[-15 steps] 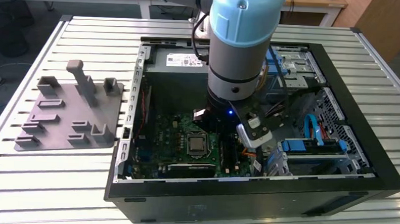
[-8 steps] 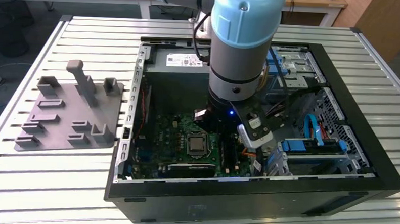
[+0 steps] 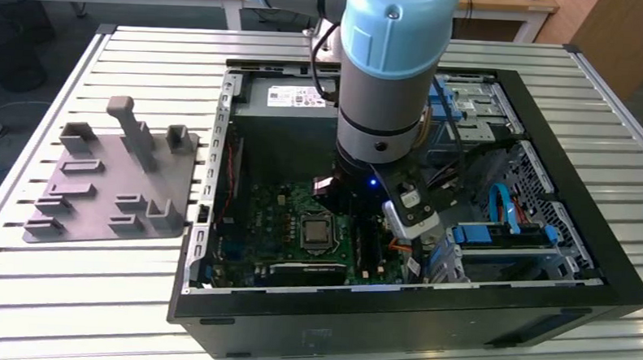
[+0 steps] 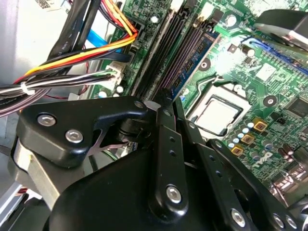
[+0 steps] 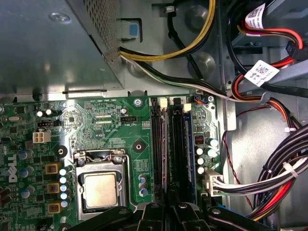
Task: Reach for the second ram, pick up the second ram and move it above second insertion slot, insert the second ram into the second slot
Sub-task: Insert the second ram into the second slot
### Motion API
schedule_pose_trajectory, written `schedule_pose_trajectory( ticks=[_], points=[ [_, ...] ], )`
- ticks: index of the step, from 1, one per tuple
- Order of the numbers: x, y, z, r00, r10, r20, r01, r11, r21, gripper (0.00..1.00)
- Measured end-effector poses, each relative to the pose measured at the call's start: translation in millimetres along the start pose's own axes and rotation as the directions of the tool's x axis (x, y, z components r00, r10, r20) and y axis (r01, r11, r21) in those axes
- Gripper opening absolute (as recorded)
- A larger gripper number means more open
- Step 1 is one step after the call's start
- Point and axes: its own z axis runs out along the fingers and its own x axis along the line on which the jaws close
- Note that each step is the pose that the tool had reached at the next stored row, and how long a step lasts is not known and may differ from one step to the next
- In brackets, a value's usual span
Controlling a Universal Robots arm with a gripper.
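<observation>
Over the open computer case (image 3: 578,264), which lies on the slatted tabletop (image 3: 35,273), the arm (image 3: 391,77) is seen reaching down toward the motherboard (image 3: 277,202) in the exterior view. To the exterior view's left of the case, one grey fixture plate (image 3: 110,179) is noted, well apart from the arm.

In the second wrist view, the pincer (image 4: 166,103) is seen directly above the row of memory slots (image 4: 161,53), its black fingers (image 4: 169,139) drawn narrowly together; whether anything is gripped between them cannot be told. One dark blue stick, taken to be the second ram (image 4: 195,57), is seen seated upright in the second slot from the processor (image 4: 216,114).

In the first wrist view, the same blue stick (image 5: 189,144) is seen edge-on, and four parallel slots are counted. One processor (image 5: 101,190) is recorded beside them, and the metal drive cage (image 5: 53,43) and bundled cables (image 5: 269,168) are shown as well. The pincer's black linkage (image 5: 159,216) is visible below the slots.
</observation>
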Motion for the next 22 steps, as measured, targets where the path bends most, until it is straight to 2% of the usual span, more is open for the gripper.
schedule_pose_trajectory(
  ticks=[17, 22],
  points=[
    [-1.6, 4.9, 3.9, 1.0000, -0.002, 0.0022, 0.001, 0.9996, 0.0287, 0.14],
    [-1.6, 5.1, 3.9, 1.0000, -0.002, 0.0024, 0.002, 0.9995, 0.0322, 0.14]
  ],
)
